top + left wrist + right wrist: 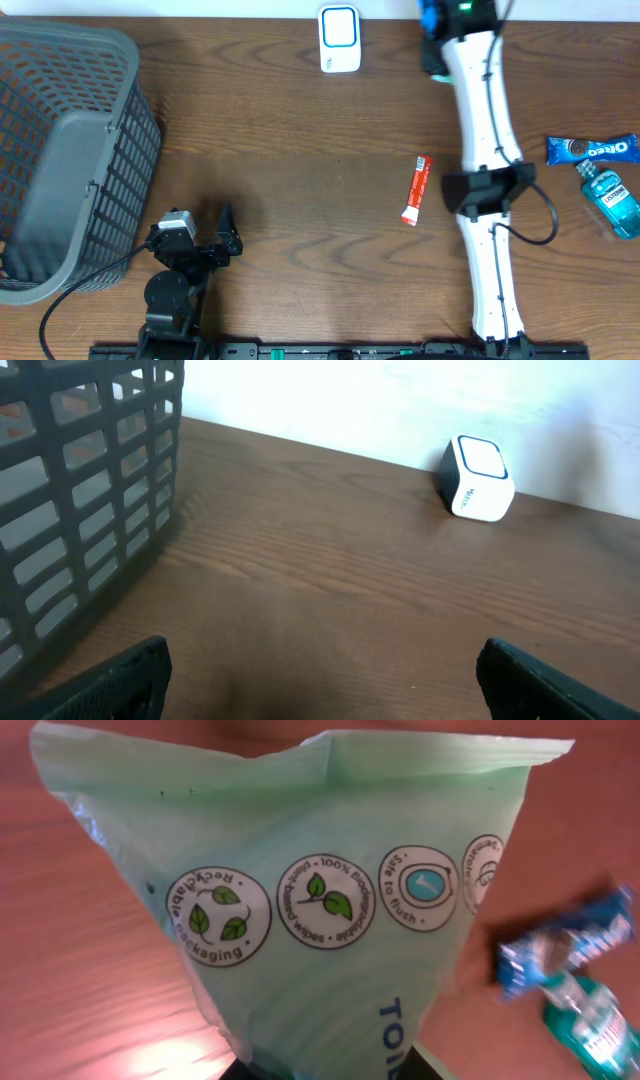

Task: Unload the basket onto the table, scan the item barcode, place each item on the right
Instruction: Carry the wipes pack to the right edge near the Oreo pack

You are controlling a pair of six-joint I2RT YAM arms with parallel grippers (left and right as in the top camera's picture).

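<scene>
A pale green wipes packet with round leaf logos fills the right wrist view, and my right gripper is shut on its lower end. Overhead, that right gripper reaches to the table's far edge, just right of the white scanner. The packet's barcode is not visible. From the left wrist the scanner stands far ahead on the wood. My left gripper is open with nothing between its fingers, raised over the table near the basket; overhead the left gripper sits at the front left.
A grey basket occupies the left side, and its basket wall stands close on my left. A red stick packet lies mid-table. An Oreo pack and a blue mouthwash bottle lie at the right edge.
</scene>
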